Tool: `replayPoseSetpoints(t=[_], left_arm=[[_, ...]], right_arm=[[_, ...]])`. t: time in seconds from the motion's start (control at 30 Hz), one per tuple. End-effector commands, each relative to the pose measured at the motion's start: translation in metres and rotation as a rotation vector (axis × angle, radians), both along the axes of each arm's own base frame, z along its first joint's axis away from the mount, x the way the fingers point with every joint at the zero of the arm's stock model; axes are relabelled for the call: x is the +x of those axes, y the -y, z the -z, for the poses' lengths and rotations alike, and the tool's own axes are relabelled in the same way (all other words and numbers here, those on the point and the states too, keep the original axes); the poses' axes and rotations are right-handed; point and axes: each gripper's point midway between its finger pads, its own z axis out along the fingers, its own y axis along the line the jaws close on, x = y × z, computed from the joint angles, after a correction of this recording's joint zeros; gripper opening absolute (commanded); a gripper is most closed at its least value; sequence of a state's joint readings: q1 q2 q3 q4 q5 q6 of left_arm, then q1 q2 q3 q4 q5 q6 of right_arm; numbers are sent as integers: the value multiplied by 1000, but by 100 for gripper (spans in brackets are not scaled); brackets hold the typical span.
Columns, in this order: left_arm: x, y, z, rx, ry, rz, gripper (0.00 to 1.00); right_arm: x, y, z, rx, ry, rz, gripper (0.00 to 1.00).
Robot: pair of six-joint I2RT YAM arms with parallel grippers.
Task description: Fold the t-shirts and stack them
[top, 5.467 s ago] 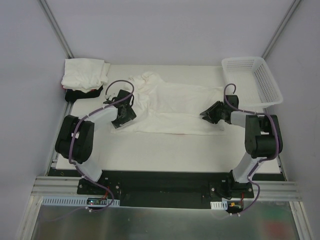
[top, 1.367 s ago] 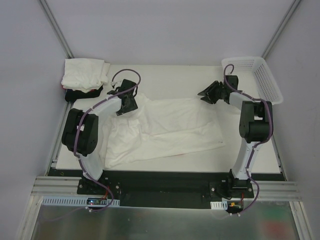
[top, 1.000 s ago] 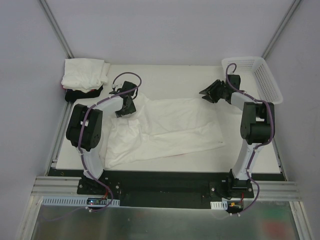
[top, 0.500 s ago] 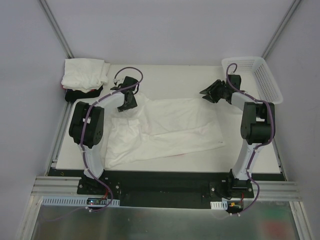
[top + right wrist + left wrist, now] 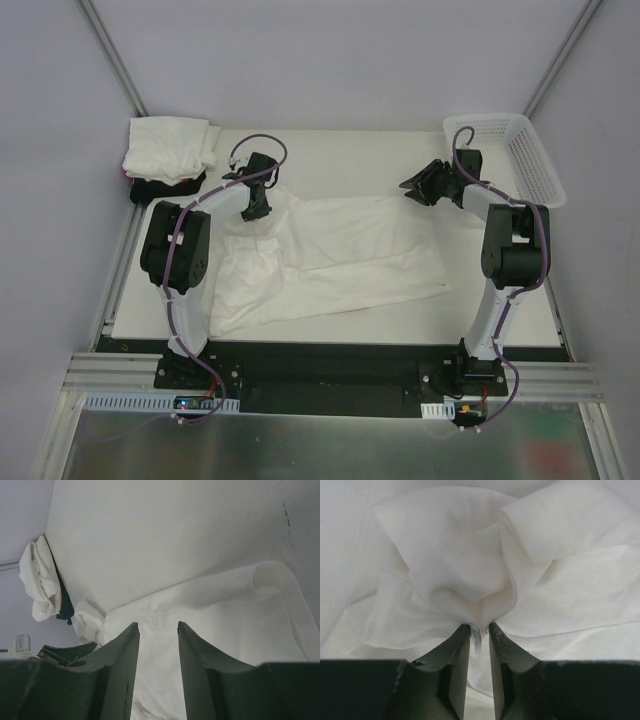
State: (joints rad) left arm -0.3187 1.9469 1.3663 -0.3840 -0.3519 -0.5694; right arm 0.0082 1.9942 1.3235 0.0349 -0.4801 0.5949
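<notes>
Just beside the stack [image 5: 170, 148] of folded shirts, on the side facing the mesh basket [image 5: 510, 150], find the left tool [image 5: 479, 626] closed tight on a bunched peak of the white t-shirt [image 5: 340, 250], thin cloth caught between the tips and puckering ahead of them. Note the rest of that t-shirt lying across the surface [image 5: 340, 150] from beside the stack out toward the basket, rumpled at the stack end, flatter farther off. Well away from the stack, close by the basket, see the right tool [image 5: 157, 625] with fingers apart and nothing between them, poised over the shirt's corner; cannot tell whether touching. Probably a sleeve-end fold in hand, with most of the folding not yet done. To do it well, hold the pinch firm, lift only enough to free the bunched layer, carry it away from the stack across the shirt's body, and lay it down low to land the edge straight. Press the right tool onto the corner farthest from the stack before pulling, to stop the whole shirt sliding.
</notes>
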Motion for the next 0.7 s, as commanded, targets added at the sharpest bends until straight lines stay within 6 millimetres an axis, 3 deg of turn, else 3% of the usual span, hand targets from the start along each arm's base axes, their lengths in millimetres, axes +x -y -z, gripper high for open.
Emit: replayPoseSetpoints(t=[0.0, 0.33, 0.53, 0.67], left_arm=[[8, -2, -10, 2, 21, -2, 20], [10, -5, -24, 17, 51, 2, 19], [8, -3, -38, 1, 74, 11, 30], [5, -3, -41, -4, 80, 9, 31]], right_arm=[[8, 0, -15, 18, 52, -4, 39], [7, -1, -14, 22, 51, -4, 38], [7, -1, -14, 28, 52, -2, 38], [7, -1, -13, 29, 52, -1, 38]])
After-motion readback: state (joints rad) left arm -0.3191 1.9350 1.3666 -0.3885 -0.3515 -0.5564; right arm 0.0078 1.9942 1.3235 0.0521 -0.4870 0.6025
